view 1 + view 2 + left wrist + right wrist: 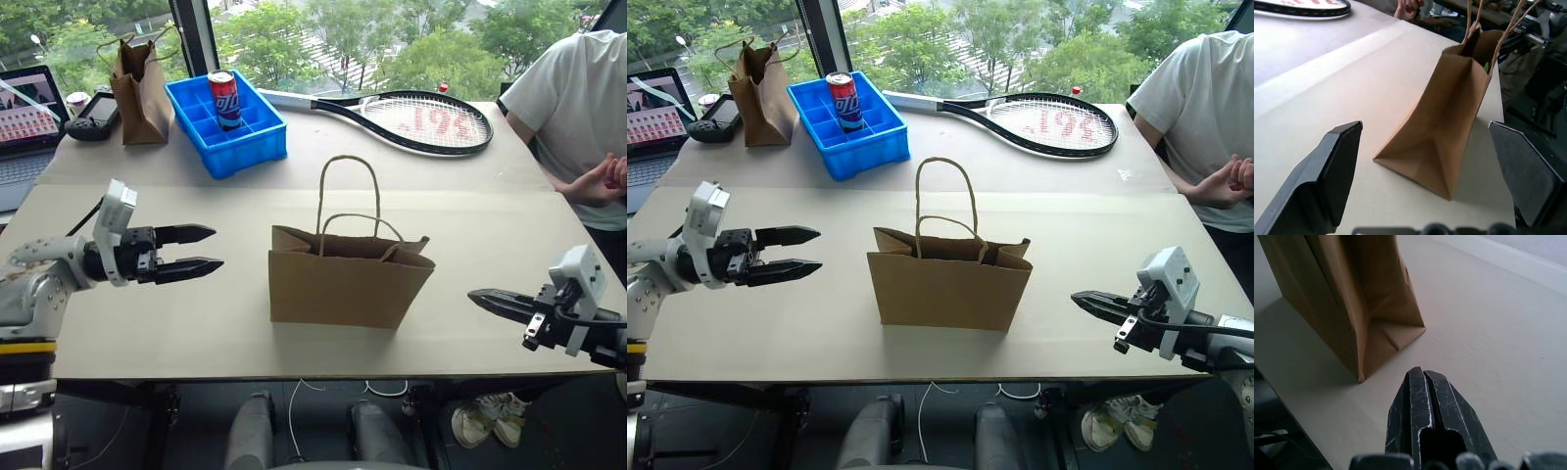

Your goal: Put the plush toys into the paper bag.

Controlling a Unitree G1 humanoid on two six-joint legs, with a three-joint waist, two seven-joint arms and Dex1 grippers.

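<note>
Standing upright between both pincers, paper bag (348, 279) sits near the front edge of the surface (470, 206), handles up.

Left pincer (201, 250) is released, jaws well apart, nothing in them, pointing level at the bag's side. Right pincer (490, 300) looks clenched: in the right wrist view the fingers lie together w/ just a thin slit, empty, pointing at the bag's opposite side.

Plush toys: no toy on the surface. A sliver of lime green (1487, 67) shows inside the bag mouth in the left wrist view, prob the green toy. Can't see the red one; bag walls hide the interior, so can't confirm it's in.

Risks from here, imo:
- Bag is light and free-standing, close to the front edge. Any sideways nudge from either pincer could tip it or push it off, spilling contents.
- Handle loops stand tall above the bag; a pincer passing over could snag one and drag the bag along.
- Left jaws being wide means a wider sweep, so more chance to clip the bag side if the arm swings inward.
- Person's hands (600, 180) are beyond the right pincer at the surface's far corner; a wide outward swing on that side gets close.
- If the red toy isn't inside, calling it done would be premature.
</note>
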